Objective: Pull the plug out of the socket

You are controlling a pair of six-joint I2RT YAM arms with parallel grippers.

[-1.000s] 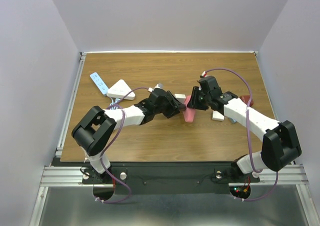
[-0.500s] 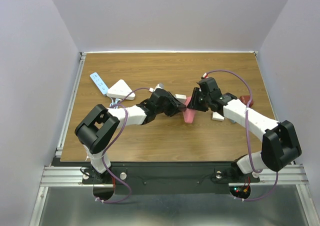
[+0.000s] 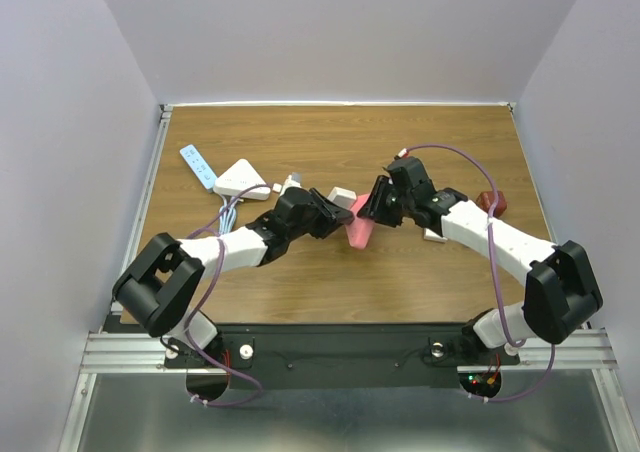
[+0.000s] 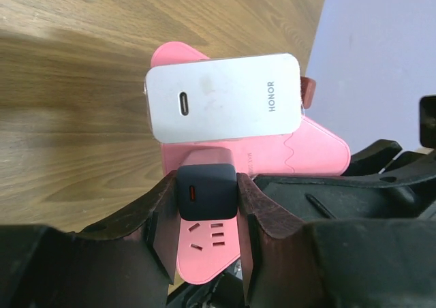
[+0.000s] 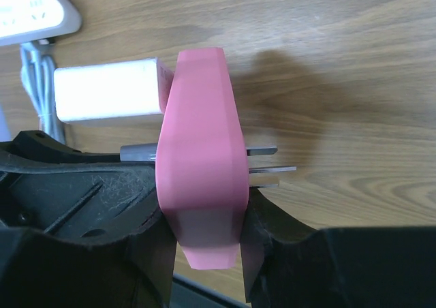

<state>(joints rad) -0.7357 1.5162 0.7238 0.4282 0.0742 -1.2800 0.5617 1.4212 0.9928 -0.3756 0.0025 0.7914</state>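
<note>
1. Left gripper [image 4: 204, 200] was pinching the small dark plug [image 4: 206, 191] from both sides, its fingers [image 4: 162, 219] pressed flat against the plug's flanks.
2. That plug sat against the face of the pink socket [image 4: 272, 155], just above a bare set of slots. Whether its pins were fully home could not be told.
3. Right gripper [image 5: 201, 216] was clamped on the pink socket, seen edge-on from that wrist, with one finger on each side of its lower end.
4. Metal prongs [image 5: 269, 166] stuck out of the socket's back, on the side away from the dark plug.
5. A white charger [image 4: 223, 97] was seated in the same face of the socket, just beside the dark plug.
6. From above, both grippers met at the socket near the middle of the wooden table [image 3: 300, 132].
7. Toward the table's left edge lay a white three-cornered power strip [image 3: 240, 179] and a blue-and-white strip [image 3: 197, 166]. A dark red object [image 3: 491, 202] lay near the right arm.
</note>
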